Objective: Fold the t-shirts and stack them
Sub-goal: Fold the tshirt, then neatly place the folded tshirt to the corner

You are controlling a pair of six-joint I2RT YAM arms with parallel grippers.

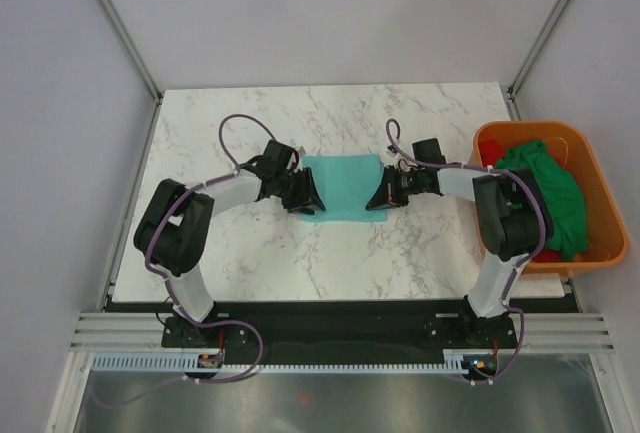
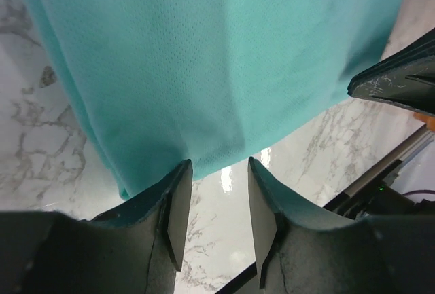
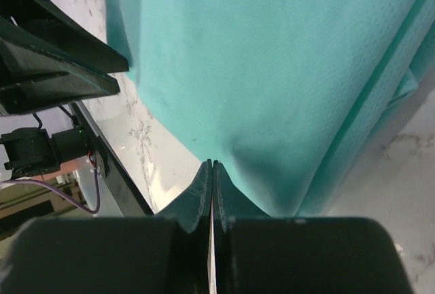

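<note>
Marble table [image 1: 250, 253], teal t-shirt [image 1: 343, 185] folded flat, rectangular

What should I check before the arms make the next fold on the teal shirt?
1. Right gripper gripping the teal t-shirt: cannot tell, shut with its tips at the cloth.
2. Left gripper gripping the hem: not ok, jaws open, hem only at the tips.
3. Shirt on the table between both grippers: ok.
4. Green t-shirt and red t-shirt inside the orange tub: ok.
5. How many layers the right gripper caught: cannot tell.
</note>
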